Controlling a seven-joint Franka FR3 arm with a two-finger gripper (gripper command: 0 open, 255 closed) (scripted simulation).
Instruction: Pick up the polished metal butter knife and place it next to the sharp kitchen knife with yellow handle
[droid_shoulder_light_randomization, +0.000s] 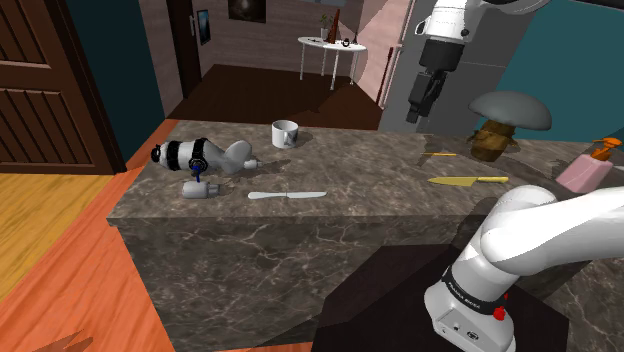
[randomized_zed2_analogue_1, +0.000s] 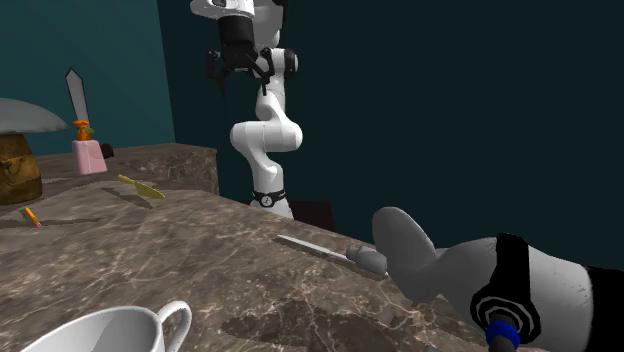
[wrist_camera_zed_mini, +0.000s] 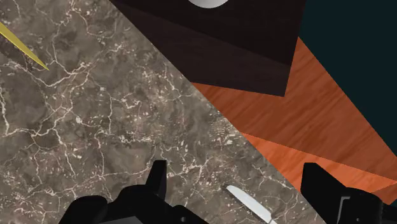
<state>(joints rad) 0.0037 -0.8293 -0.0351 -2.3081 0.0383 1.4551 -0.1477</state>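
Observation:
The polished metal butter knife (droid_shoulder_light_randomization: 287, 194) lies flat near the marble counter's front edge, also seen in the second exterior view (randomized_zed2_analogue_1: 320, 248). The yellow-handled, yellow-bladed kitchen knife (droid_shoulder_light_randomization: 468, 181) lies farther toward the shoulder view's right (randomized_zed2_analogue_1: 140, 186). My gripper (droid_shoulder_light_randomization: 416, 110) hangs high above the counter, between the two knives (randomized_zed2_analogue_1: 228, 72). In the wrist view my gripper (wrist_camera_zed_mini: 238, 191) is open with nothing held. The butter knife's rounded end (wrist_camera_zed_mini: 249, 205) shows far below, between the fingers, and the yellow blade tip (wrist_camera_zed_mini: 22, 48) lies off to one side.
A white mug (droid_shoulder_light_randomization: 286, 133) and a toppled white bottle with black bands (droid_shoulder_light_randomization: 205, 157) sit at the shoulder view's left. A mushroom-shaped object (droid_shoulder_light_randomization: 505, 120), a pink dispenser bottle (droid_shoulder_light_randomization: 588, 170) and a small pencil (droid_shoulder_light_randomization: 440, 154) stand near the yellow knife. The counter edge drops to wooden floor (wrist_camera_zed_mini: 305, 121).

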